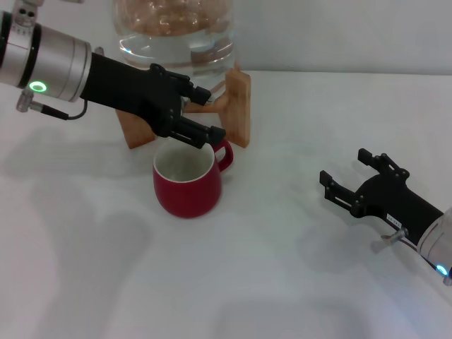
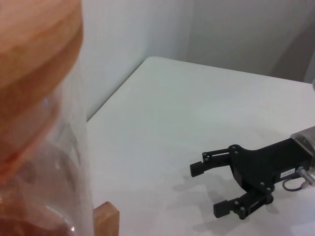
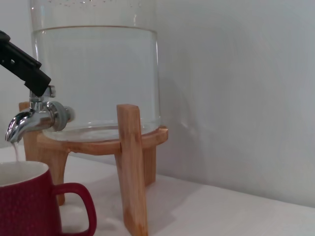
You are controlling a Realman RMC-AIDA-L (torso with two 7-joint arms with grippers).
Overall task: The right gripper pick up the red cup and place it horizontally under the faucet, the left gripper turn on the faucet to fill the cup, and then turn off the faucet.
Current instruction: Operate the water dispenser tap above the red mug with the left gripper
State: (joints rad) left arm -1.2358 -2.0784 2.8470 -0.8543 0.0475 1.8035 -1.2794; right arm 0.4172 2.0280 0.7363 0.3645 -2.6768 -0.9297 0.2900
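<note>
Head view: the left gripper (image 1: 200, 114) reaches in from the far left to the front of the glass water dispenser (image 1: 174, 34), which sits on a wooden stand (image 1: 238, 107). Its prongs are at the faucet (image 3: 34, 116); whether they are clamped on the lever I cannot tell. In the right wrist view a black fingertip (image 3: 30, 74) rests on top of the chrome tap's lever, and a thin stream of water (image 3: 16, 151) falls from the spout toward the red cup (image 1: 186, 178). The cup stands upright on the white table (image 1: 268, 268), just in front of the stand and under the spout, its handle toward the stand. The right gripper (image 1: 345, 174) hovers near the table at the right, well apart from the cup, prongs apart and holding nothing.
</note>
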